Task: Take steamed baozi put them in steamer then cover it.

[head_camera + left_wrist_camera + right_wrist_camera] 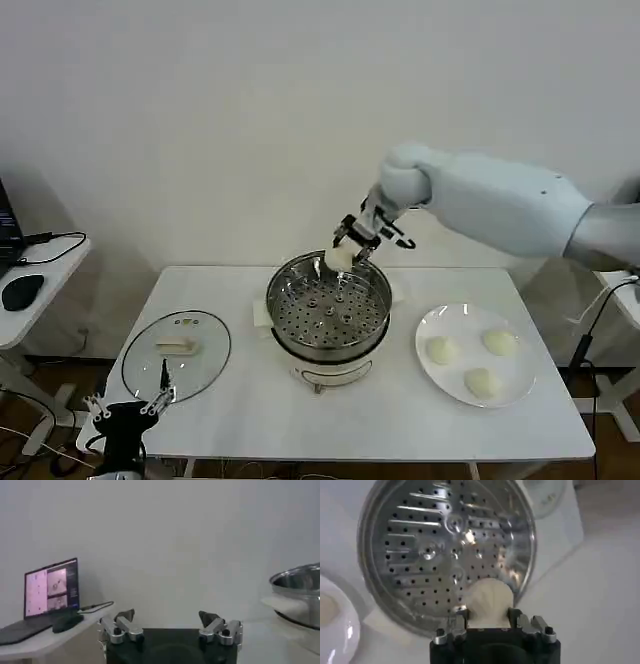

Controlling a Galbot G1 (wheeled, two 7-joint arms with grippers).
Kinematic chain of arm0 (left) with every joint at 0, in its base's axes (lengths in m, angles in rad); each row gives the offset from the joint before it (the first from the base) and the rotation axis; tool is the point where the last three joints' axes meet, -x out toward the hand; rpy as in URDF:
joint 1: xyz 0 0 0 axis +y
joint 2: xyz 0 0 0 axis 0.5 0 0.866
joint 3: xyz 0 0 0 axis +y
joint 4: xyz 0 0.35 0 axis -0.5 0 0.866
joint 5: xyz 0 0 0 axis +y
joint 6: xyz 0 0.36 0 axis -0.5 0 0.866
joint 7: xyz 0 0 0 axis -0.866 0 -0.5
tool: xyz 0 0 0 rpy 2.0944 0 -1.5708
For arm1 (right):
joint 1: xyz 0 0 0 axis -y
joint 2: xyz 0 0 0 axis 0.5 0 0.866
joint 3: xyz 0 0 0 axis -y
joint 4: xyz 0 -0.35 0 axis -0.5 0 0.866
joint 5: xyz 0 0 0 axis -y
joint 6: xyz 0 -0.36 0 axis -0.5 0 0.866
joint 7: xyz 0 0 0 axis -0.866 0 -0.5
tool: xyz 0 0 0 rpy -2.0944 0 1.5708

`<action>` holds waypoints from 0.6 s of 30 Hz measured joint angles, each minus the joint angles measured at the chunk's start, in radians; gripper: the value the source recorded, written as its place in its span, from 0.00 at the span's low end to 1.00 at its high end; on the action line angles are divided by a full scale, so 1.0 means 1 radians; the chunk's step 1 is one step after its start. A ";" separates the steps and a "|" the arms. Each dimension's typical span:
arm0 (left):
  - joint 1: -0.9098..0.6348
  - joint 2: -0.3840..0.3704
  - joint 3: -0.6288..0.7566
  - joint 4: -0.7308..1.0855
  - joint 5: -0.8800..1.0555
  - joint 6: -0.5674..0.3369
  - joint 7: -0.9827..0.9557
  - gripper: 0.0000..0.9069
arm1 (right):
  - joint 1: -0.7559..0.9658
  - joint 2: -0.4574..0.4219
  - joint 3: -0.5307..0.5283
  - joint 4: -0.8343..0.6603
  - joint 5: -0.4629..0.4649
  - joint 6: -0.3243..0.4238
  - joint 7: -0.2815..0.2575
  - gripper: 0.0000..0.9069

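Early stage, by my read: none of the four buns sits on the tray yet. The right gripper (345, 250) is clamped on one steamed baozi (338, 259), holding it over the far rim of the steamer (328, 310), which stands at the table's centre w/ its perforated tray (437, 545) bare. Three more baozi (483, 359) wait on the white plate (432, 320) to the right. The cover (177, 352) lies flat on the table (350, 420) to the left of the steamer (handle up). The left gripper (128, 405) is parked at the near-left table edge, jaws spread wide, holding nothing. Left to do: drop this bun, fetch three, then lid on.
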 measured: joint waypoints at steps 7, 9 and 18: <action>0.008 -0.003 -0.008 -0.004 -0.002 -0.001 -0.001 1.00 | -0.052 0.047 0.007 -0.067 -0.143 0.108 0.071 0.59; 0.009 -0.003 -0.009 -0.004 -0.002 -0.002 -0.001 1.00 | -0.069 0.056 0.016 -0.088 -0.186 0.135 0.089 0.59; 0.008 -0.007 -0.009 -0.001 -0.003 -0.006 -0.001 1.00 | -0.142 0.097 0.051 -0.171 -0.343 0.239 0.150 0.59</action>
